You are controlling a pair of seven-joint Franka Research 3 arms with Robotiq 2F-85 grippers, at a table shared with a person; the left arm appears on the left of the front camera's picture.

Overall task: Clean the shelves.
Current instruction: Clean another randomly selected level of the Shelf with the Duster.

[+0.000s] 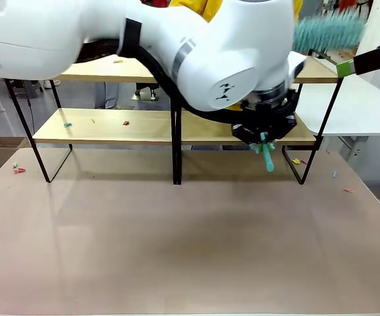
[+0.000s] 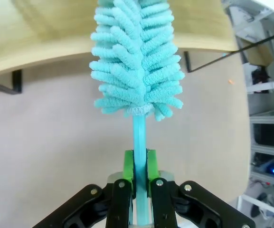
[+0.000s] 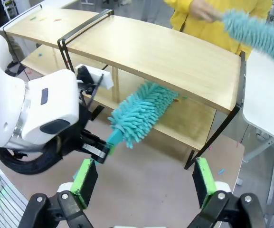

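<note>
Left gripper (image 2: 140, 164) clamping handle of teal duster (image 2: 137, 61), brush pointing at shelves (image 3: 165, 57); I'm seeing right gripper (image 3: 144, 183) standing spread, empty.

Grey-brown tabletop (image 1: 176, 250), cardboard box (image 1: 2, 148) on floor at left, white table (image 1: 367, 108) at right

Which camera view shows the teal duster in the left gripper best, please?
The right wrist view: the whole duster shows, its head reaching over the lower shelf board. The left wrist view shows head and handle close up, clamped by the left gripper; the front view catches its handle tip.
</note>
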